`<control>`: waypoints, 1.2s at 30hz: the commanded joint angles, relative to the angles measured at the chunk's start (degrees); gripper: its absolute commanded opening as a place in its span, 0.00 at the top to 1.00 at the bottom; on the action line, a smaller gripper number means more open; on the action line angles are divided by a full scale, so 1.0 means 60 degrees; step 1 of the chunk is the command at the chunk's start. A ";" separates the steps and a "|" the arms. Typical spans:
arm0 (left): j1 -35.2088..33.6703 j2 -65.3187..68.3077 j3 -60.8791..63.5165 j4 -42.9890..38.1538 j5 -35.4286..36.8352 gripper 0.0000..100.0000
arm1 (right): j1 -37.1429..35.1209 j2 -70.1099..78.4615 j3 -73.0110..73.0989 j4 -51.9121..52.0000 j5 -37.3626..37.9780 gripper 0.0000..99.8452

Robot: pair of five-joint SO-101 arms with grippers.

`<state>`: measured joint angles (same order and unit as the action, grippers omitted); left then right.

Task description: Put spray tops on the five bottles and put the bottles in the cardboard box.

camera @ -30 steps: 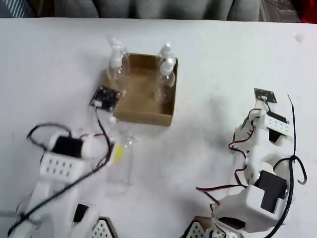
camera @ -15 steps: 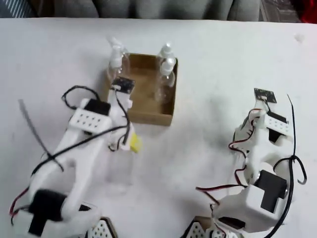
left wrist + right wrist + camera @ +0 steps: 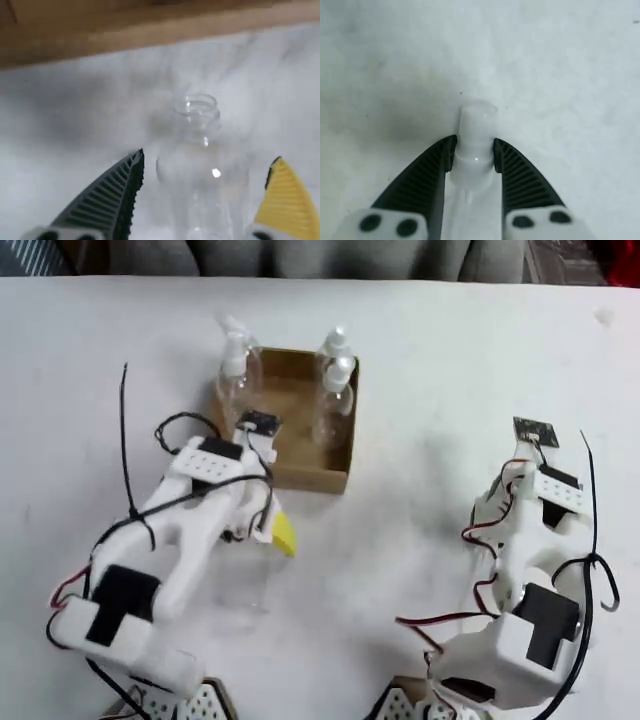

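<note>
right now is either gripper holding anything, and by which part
The right gripper pinches a white plastic spray top by its collar; the left gripper is open around a clear uncapped plastic bottle.

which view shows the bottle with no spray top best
Left wrist view: the uncapped bottle is close up, open neck plain, between the fingers of the open left gripper. The high view gives its clear body partly under the left arm. The right wrist view faces a spray top.

The high camera looks down on the whole bench (image 3: pixel 430 350). Both wrist cameras see it from very close; the left shares the cardboard box (image 3: pixel 300 478).
</note>
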<state>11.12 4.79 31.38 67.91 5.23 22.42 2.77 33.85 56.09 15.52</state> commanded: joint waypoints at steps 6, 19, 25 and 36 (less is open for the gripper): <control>-0.0125 0.0579 -0.0586 -0.0791 0.0059 0.90 | 0.0007 0.0022 0.0015 -0.0256 -0.0073 0.98; -0.1956 -0.1267 -0.0249 0.0176 0.0088 0.98 | 0.0007 0.0022 0.0015 -0.0256 -0.0073 0.98; -0.1971 -0.1956 0.1568 -0.1304 0.0059 0.98 | 0.0007 0.0022 0.0015 -0.0256 -0.0073 0.98; -0.2000 -0.2234 0.2286 -0.1875 0.0059 0.75 | 0.0007 0.0022 0.0029 -0.0256 -0.0073 0.98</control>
<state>-0.40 -5.41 45.19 56.40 5.41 22.42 2.77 33.85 56.00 15.52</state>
